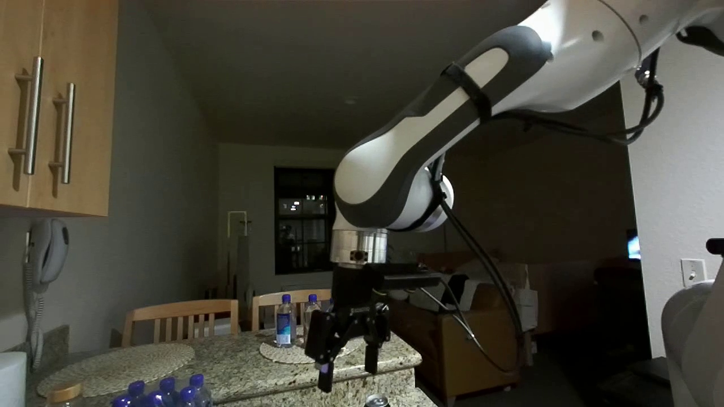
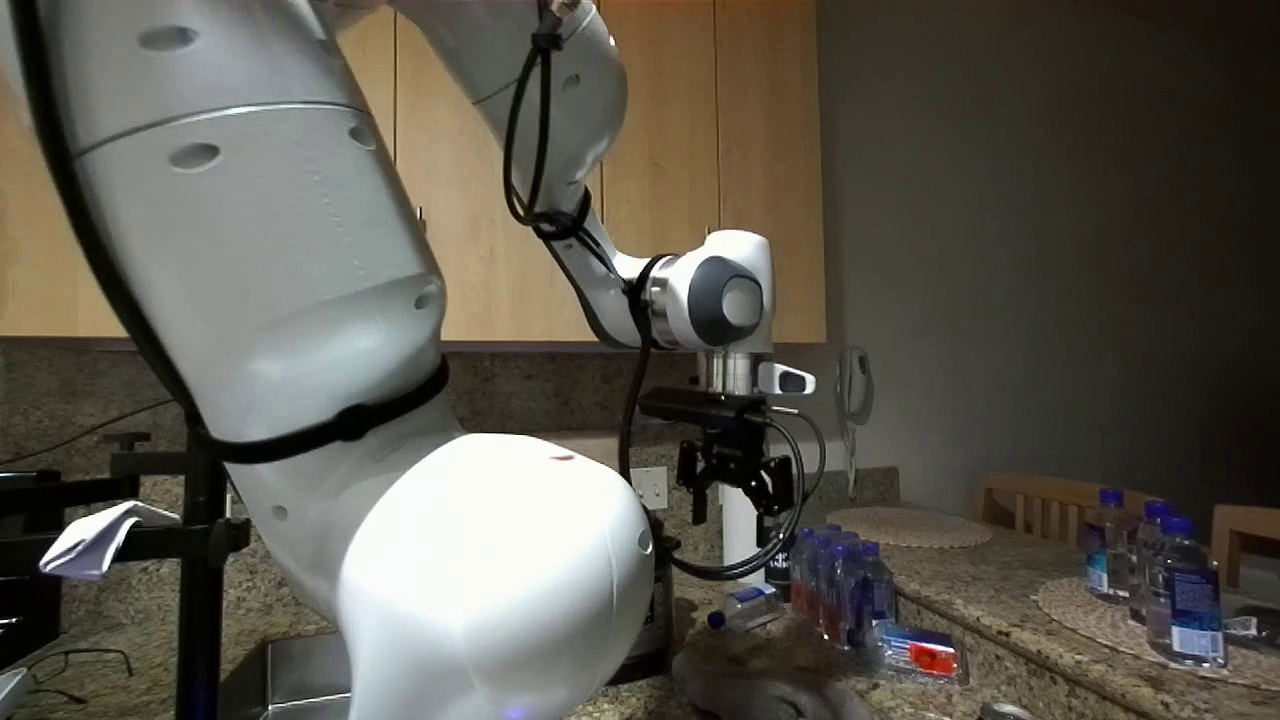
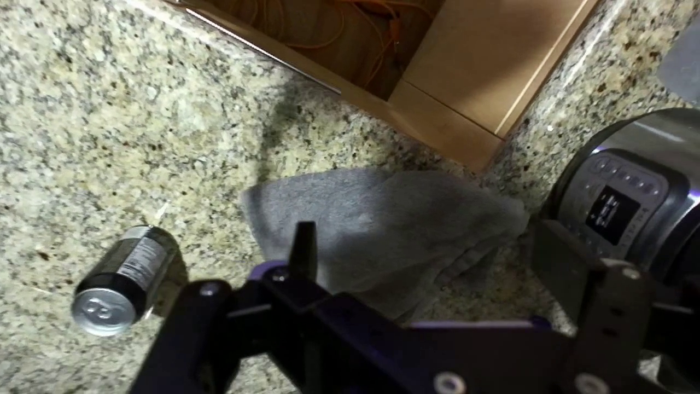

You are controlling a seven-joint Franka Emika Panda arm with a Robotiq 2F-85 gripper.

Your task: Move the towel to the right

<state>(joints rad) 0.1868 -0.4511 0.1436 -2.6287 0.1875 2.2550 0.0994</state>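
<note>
The towel is a grey cloth lying spread on the granite counter in the middle of the wrist view, with a fold along its lower right side. It also shows partly at the bottom edge of an exterior view. My gripper is open and empty above the towel, its fingers wide apart; the left finger overlaps the towel in view and the right finger is beside its right end. The gripper hangs pointing down in both exterior views. The gripper body hides the towel's lower edge.
A can lies left of the towel. An open wooden drawer is beyond it. A metal appliance with a small screen stands close to the towel's right end. Several bottles stand by the raised counter ledge.
</note>
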